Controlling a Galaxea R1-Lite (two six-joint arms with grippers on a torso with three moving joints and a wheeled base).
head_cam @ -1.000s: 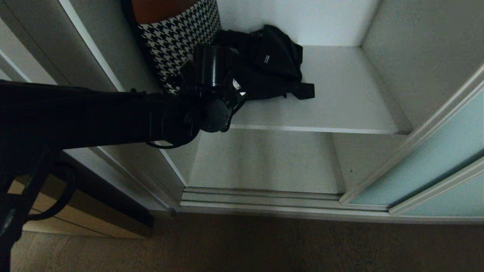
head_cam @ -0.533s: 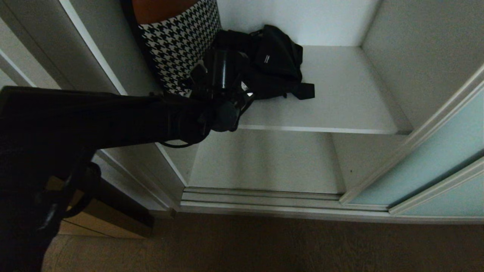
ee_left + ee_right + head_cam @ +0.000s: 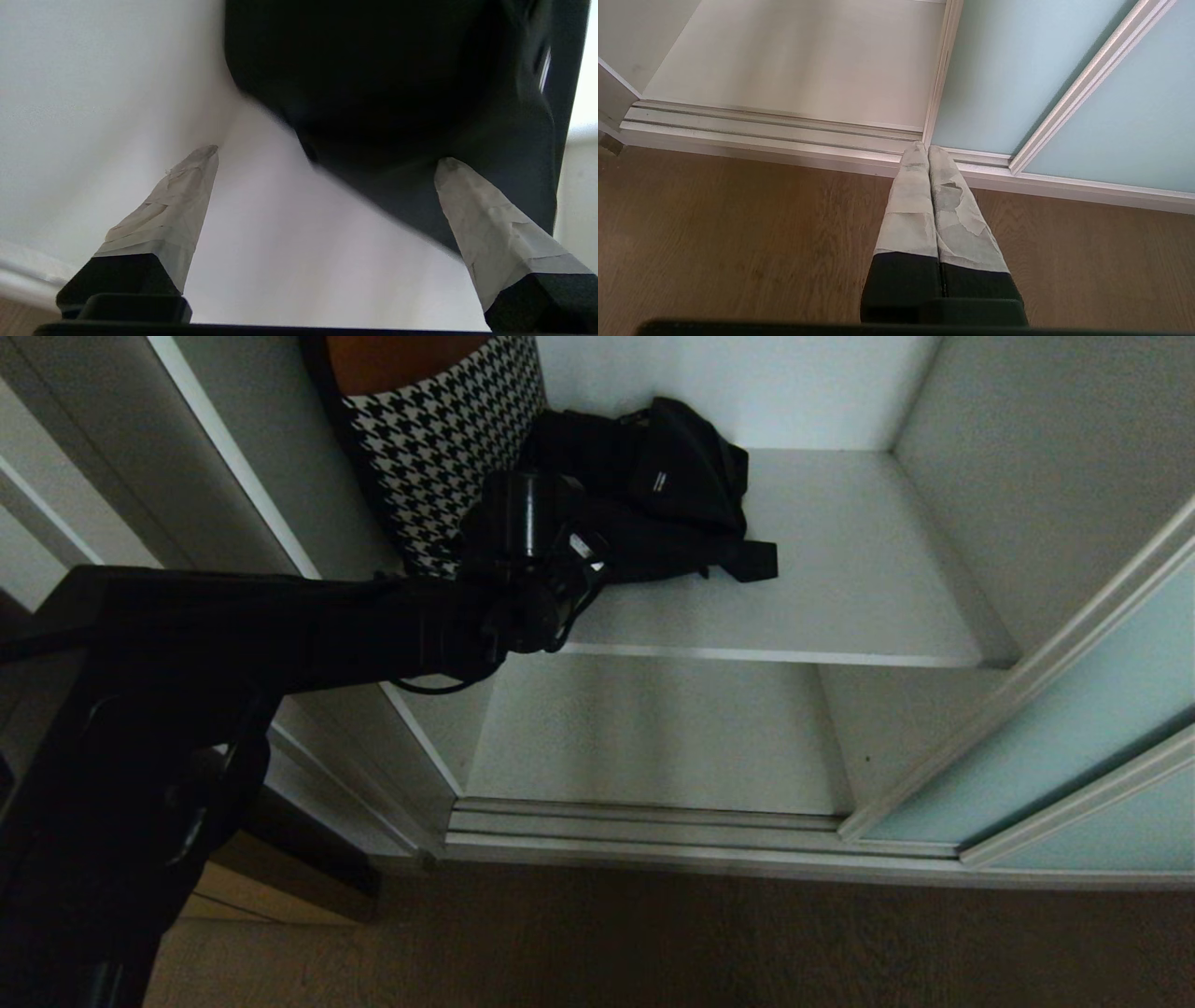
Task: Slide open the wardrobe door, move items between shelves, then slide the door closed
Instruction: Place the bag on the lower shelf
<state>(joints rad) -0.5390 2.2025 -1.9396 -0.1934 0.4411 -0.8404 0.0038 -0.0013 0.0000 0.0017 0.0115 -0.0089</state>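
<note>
Head view: left gripper [image 3: 560,569] at upper shelf [image 3: 840,607] front edge, black fabric bag [image 3: 653,495] just beyond, houndstooth piece [image 3: 439,439] beside it. Risk: snagging only a strap or fold, bag sagging and dragging off. Lower shelf [image 3: 653,737] below. Sliding wardrobe door [image 3: 1055,728] pushed aside, far right. Left wrist view: fingers [image 3: 187,186] spread wide, nothing between, bag [image 3: 397,93] just ahead of the tips; could brush the houndstooth piece. Right wrist view: right gripper [image 3: 928,154] pressed together, parked near door track [image 3: 761,130].

The white shelf [image 3: 840,588] carries a black bag [image 3: 672,495] beside a houndstooth piece [image 3: 439,439].
</note>
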